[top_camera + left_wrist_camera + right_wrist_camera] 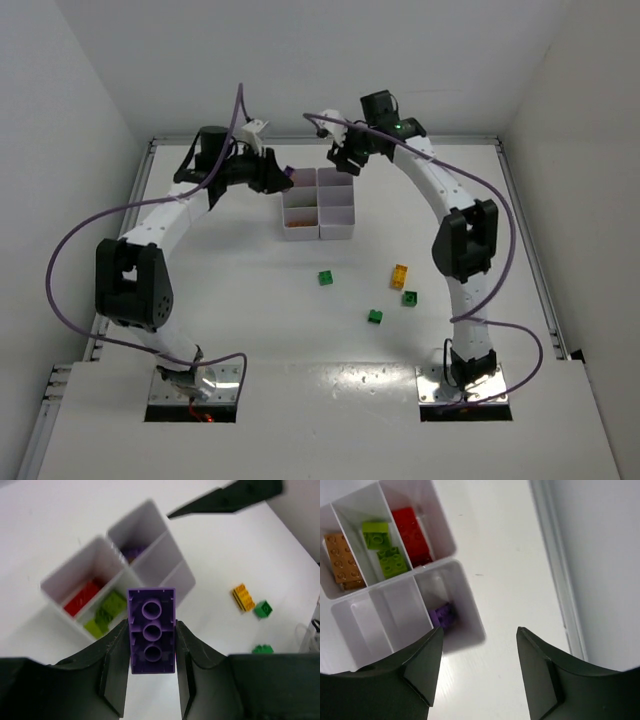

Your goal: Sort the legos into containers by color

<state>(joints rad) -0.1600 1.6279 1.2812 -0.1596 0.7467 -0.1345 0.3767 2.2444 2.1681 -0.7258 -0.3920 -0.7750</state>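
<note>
My left gripper (281, 179) is shut on a purple lego (152, 630), its hollow underside facing the camera, held above the table just left of the white containers (337, 232). In the left wrist view the containers (164, 566) hold a red lego (82, 597), lime green legos (105, 613) and a purple one (132, 554). My right gripper (345, 162) is open and empty at the containers' far right corner. The right wrist view shows my right gripper (479, 631) over bare table beside the containers (470, 622), with orange (342, 560), lime (382, 550), red (412, 532) and purple (442, 616) legos inside.
Loose on the table in front of the containers lie a green lego (326, 278), a yellow-orange one (400, 275) and two more green ones (409, 298) (375, 316). The table's raised back edge (560, 570) runs close behind my right gripper.
</note>
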